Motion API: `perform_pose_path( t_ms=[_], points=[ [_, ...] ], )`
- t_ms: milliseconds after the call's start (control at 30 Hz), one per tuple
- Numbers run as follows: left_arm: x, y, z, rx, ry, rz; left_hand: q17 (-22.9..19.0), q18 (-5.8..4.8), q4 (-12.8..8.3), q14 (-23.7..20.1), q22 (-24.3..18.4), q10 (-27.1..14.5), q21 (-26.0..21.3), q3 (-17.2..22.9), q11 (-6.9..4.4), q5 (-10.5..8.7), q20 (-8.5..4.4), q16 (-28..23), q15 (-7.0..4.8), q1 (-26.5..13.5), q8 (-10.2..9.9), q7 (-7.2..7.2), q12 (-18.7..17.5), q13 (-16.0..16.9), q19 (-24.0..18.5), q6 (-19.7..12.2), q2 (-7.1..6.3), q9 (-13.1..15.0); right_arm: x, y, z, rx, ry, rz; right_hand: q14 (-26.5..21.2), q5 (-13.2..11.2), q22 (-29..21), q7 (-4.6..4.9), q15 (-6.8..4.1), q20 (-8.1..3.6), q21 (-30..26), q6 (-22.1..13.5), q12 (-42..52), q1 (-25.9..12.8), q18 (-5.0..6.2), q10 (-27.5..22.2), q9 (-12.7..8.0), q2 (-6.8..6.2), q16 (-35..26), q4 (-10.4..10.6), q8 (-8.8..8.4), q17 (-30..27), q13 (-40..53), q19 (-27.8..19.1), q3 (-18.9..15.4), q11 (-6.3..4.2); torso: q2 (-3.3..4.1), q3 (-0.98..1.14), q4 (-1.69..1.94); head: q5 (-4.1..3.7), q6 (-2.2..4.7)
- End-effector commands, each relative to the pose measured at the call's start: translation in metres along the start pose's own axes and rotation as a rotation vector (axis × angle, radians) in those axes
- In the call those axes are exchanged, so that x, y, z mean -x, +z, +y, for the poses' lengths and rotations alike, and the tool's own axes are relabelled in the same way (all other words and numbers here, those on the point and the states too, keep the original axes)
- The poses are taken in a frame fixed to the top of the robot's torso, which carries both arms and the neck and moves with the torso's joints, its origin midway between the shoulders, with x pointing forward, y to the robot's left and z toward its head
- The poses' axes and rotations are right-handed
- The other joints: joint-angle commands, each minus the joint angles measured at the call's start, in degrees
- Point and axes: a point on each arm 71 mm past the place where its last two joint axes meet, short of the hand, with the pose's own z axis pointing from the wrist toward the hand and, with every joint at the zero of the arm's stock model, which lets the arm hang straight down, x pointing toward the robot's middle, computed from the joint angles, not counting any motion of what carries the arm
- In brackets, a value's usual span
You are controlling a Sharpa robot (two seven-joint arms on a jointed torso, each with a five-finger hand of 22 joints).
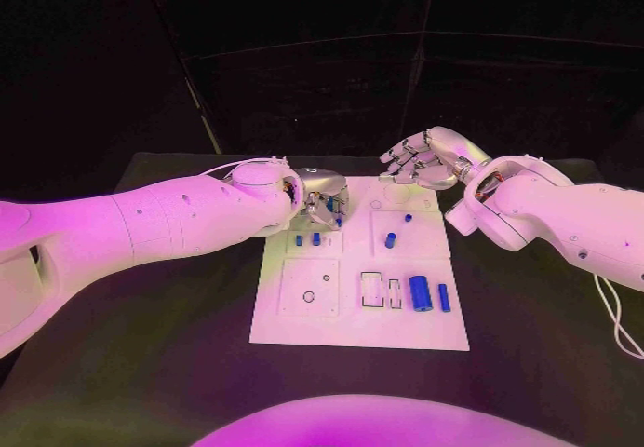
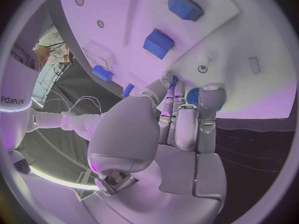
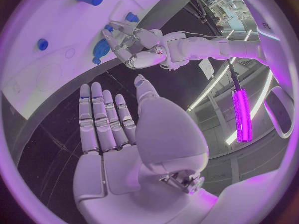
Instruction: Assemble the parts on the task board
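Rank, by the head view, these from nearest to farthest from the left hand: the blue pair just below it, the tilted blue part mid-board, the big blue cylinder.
1. Blue pair, just below the left hand.
2. Tilted blue part, mid-board, rightward.
3. Big blue cylinder, near the board's front right.

Blue parts (image 1: pixel 420 293) on the white task board (image 1: pixel 360 335); black table (image 1: pixel 161 363); silver hands.

White task board (image 1: pixel 312 321) flat mid-table; blue parts (image 1: pixel 420 293) on it.
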Motion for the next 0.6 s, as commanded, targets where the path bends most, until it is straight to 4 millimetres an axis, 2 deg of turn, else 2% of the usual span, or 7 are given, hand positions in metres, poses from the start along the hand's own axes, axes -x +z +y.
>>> perform_pose_path(
  t_ms=[33, 433, 600],
  points=[
    [-0.001, -0.003, -0.001, -0.018, 0.007, -0.019, -0.12, -1.12, 0.05, 0.86, 0.11, 0.31, 0.33, 0.41, 0.05, -0.11, -0.09, 0.01, -0.38, -0.32, 0.01, 0.02, -0.35, -0.09, 0.36, 0.59, 0.34, -0.05, 0.001, 0.000, 0.002, 0.014, 0.002, -0.008, 0.00, 0.32, -0.08, 3.61, 0.19, 0.32, -0.37, -0.36, 0.22, 0.01, 0.17, -0.48, -0.08, 0.52, -0.39, -0.39, 0.28, -0.07, -0.08, 0.12, -0.01, -0.08, -0.02, -0.02, 0.06, 0.00, 0.08],
    [0.012, -0.018, -0.001, -0.034, -0.026, -0.090, -0.43, -1.25, -0.16, 0.89, 0.84, 1.02, 0.93, 1.26, 0.10, -0.10, -0.14, -0.09, -0.36, -0.94, -0.42, 0.14, -1.22, -0.43, 0.61, 1.02, -0.06, -0.29, 0.002, 0.000, 0.001, 0.013, 0.001, -0.010, -0.03, 0.33, -0.07, 3.64, 0.22, 0.35, -0.60, -0.45, 0.31, -0.02, 0.18, -0.60, -0.08, 0.58, -0.52, -0.46, 0.33, -0.25, -0.28, 0.14, -0.03, -0.05, -0.02, -0.05, 0.12, 0.18, 0.42],
    [0.018, -0.028, 0.007, -0.015, -0.066, -0.103, -0.58, -1.24, -0.16, 0.89, 0.86, 1.25, 0.93, 1.42, 0.10, -0.10, -0.14, -0.15, -0.36, -1.22, -0.49, 0.14, -1.43, -0.50, 0.62, 1.23, -0.22, -0.32, 0.002, 0.000, 0.001, 0.012, 0.000, -0.010, -0.04, 0.33, -0.07, 3.64, 0.23, 0.36, -0.63, -0.46, 0.32, -0.03, 0.18, -0.62, -0.08, 0.59, -0.53, -0.47, 0.33, -0.26, -0.30, 0.14, -0.03, -0.05, 0.02, 0.01, 0.13, 0.19, 0.67]
  ],
)
